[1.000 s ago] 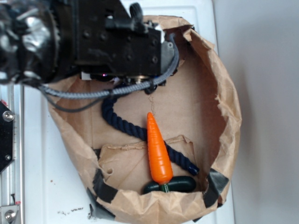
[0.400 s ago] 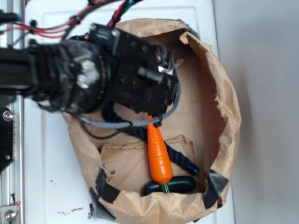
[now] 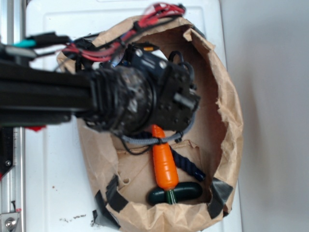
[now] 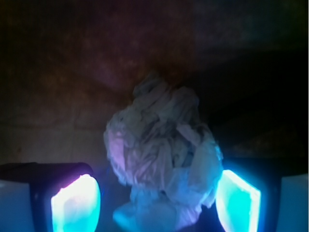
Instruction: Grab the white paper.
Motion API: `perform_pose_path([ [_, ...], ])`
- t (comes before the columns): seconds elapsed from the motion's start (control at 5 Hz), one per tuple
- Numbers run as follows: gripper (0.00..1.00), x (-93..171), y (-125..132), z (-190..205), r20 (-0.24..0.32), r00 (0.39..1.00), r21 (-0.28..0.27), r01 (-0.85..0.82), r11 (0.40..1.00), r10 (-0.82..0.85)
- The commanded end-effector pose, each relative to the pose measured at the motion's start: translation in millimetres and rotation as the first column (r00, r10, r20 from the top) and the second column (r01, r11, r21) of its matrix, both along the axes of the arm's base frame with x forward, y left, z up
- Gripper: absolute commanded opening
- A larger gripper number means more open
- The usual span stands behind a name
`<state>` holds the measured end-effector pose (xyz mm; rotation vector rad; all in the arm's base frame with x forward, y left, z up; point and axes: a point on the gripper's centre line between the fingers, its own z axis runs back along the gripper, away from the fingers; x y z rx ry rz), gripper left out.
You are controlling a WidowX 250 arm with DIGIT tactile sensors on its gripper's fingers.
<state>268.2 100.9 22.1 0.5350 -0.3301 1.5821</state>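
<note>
In the wrist view the crumpled, lumpy off-white wad of tissue-like paper (image 4: 161, 157) sits in the centre and lower middle, between the wide-spread glowing pads (image 4: 75, 203) of the black gripper (image 4: 155, 205), touching neither visibly.

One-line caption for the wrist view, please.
Crumpled white paper sits between the open gripper's glowing fingertips, against dim brown bag.

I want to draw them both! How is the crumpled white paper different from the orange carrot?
The white paper is a wrinkly, lumpy wad, while the orange carrot is smooth, long and pointed. The paper is pale and off-white; the carrot is bright orange with a dark green end. The paper sits between the gripper's glowing fingers; the carrot lies free in the brown paper bag, its tip under the arm.
</note>
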Motion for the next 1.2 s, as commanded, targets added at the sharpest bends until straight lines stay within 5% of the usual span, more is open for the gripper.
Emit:
perform_pose_path([
  [0.0,0.00,-4,1,29,0.089,0.994,-0.058,0.061,0.996,-0.056],
  [0.6,0.00,-7,6,77,0.205,0.966,-0.156,0.189,0.970,-0.155],
  [0.8,0.00,-5,10,85,0.205,0.972,-0.182,0.153,0.971,-0.114],
  [1.0,1.00,-6,15,76,0.140,0.989,-0.223,0.075,0.972,-0.044],
])
